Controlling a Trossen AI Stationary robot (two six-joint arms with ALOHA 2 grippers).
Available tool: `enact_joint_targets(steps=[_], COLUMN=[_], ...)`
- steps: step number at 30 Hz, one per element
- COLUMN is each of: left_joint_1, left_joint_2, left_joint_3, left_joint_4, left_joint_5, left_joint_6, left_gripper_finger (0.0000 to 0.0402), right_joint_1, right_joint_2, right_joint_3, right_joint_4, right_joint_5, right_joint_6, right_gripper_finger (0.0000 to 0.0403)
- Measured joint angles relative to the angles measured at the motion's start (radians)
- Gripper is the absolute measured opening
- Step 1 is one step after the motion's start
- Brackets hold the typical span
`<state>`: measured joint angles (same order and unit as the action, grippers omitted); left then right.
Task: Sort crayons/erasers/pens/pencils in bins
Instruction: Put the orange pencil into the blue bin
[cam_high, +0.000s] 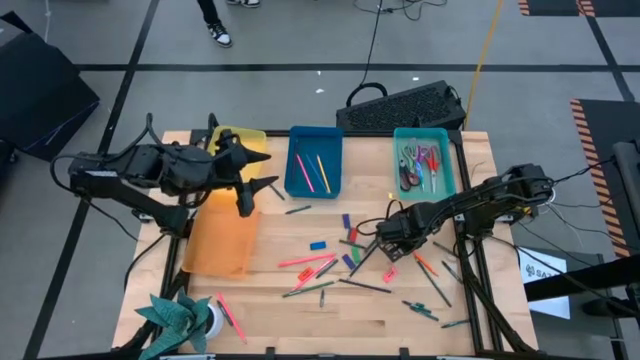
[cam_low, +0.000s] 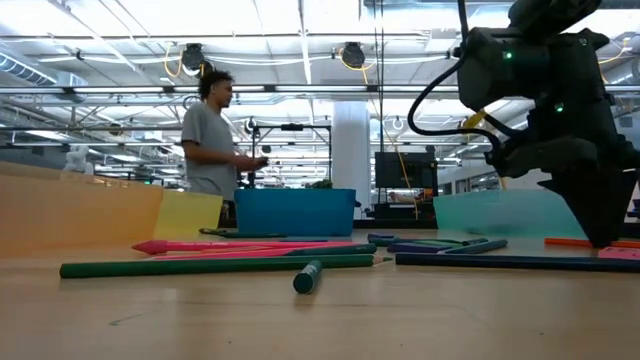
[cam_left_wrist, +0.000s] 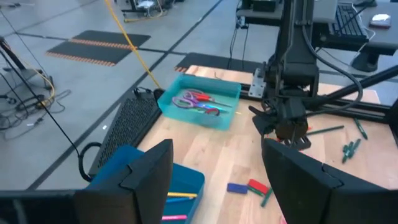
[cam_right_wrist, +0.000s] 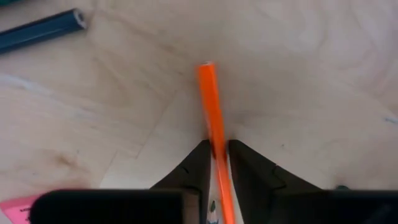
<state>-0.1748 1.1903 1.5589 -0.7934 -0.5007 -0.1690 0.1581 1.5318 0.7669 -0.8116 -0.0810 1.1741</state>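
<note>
Pens, pencils and crayons (cam_high: 320, 270) lie scattered on the wooden table with small erasers, one blue (cam_high: 318, 245) and one purple (cam_high: 346, 220). Four bins stand at the back and left: yellow (cam_high: 243, 135), orange (cam_high: 222, 242), blue (cam_high: 314, 160) and teal (cam_high: 425, 160). My right gripper (cam_high: 392, 243) is down at the table right of the pile, shut on an orange stick (cam_right_wrist: 210, 93). My left gripper (cam_high: 262, 172) hovers open between the yellow and blue bins, holding nothing. My right gripper pinches the orange stick (cam_right_wrist: 214, 138) between its two fingertips, partway along its length. The fingers come from above and lie along the stick, whose free end (cam_right_wrist: 207, 67) juts out ahead of them. The low view shows the gripper (cam_low: 600, 230) down at table height.
A black speaker-like case lies behind the blue and teal bins. A green leafy plant in a white pot sits at the near left corner. Scissors (cam_left_wrist: 199, 101) lie in the teal bin. A person (cam_low: 212, 135) stands beyond the table.
</note>
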Motion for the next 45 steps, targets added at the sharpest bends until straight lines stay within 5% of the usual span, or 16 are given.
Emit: enact_joint_targets(steps=[21, 35, 45], left_joint_1=[0.018, 0.018, 0.018], left_joint_2=[0.002, 0.002, 0.001], left_joint_3=[0.0, 0.0, 0.0], left_joint_4=[0.041, 0.034, 0.035], left_joint_5=[-0.021, -0.022, -0.008], left_joint_6=[0.03, 0.057, 0.07], left_gripper_finger=[0.025, 0.025, 0.025], right_joint_1=[0.057, 0.183, 0.181], right_joint_2=[0.005, 0.172, 0.17], right_joint_3=[-0.006, 0.03, 0.03], right_joint_4=[-0.027, -0.089, -0.085], right_joint_5=[0.154, 0.181, 0.191], right_joint_6=[-0.008, 0.123, 0.122], right_gripper_finger=[0.0036, 0.0063, 0.0014])
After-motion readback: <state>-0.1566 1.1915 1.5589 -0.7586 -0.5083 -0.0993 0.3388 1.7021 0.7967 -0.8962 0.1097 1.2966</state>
